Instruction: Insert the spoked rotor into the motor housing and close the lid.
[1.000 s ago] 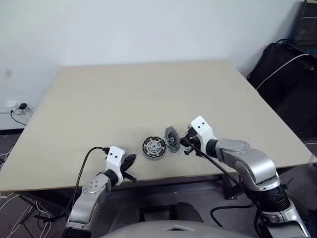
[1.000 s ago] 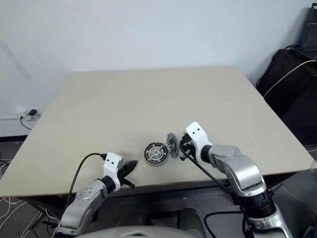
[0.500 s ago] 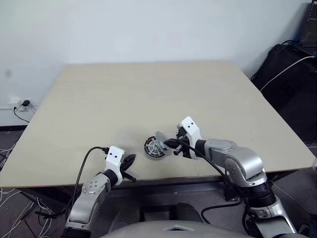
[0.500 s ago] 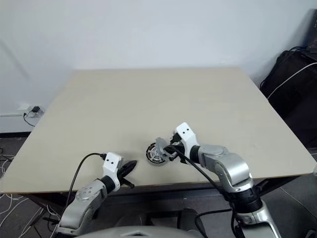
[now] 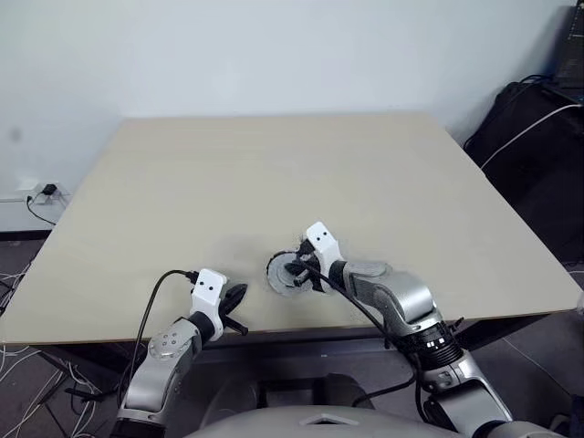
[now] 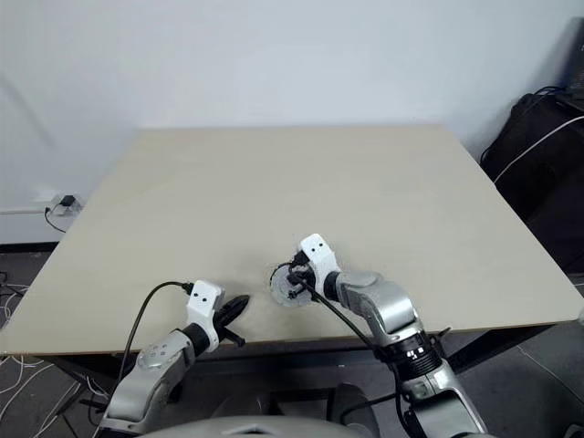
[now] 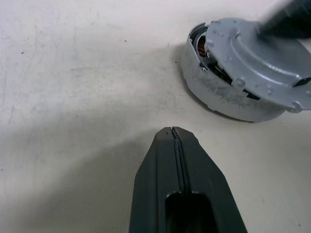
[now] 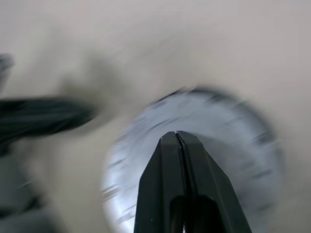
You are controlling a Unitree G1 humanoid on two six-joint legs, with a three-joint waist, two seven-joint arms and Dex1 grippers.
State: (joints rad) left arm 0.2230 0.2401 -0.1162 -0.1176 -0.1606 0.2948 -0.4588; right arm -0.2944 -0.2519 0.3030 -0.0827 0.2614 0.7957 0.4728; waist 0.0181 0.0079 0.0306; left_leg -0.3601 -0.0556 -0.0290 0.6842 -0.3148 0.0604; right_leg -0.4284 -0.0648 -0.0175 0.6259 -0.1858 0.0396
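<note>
The silvery-grey lid [image 7: 252, 63] lies over the motor housing [image 7: 204, 46], slightly askew. Copper windings show through a gap under its rim. Near the table's front edge, my right gripper [image 5: 297, 270] is shut, with its tips at the lid's top face [image 8: 218, 121]. My left gripper [image 5: 235, 297] is shut and holds nothing; it sits a short way to the left of the lid [image 5: 276, 274], just above the table. Its closed fingertips [image 7: 173, 132] point toward the housing. The spoked rotor is hidden.
The beige table [image 5: 274, 164] stretches away behind the parts, and its front edge [image 5: 274, 321] runs just below both grippers. A black bag with a white cable [image 5: 538, 128] stands at the right. A wall socket with cables [image 5: 36, 194] is at the left.
My right gripper has moved left over the housing. The lid, which stood on edge beside it, has tipped down onto the housing. The left arm has stayed still.
</note>
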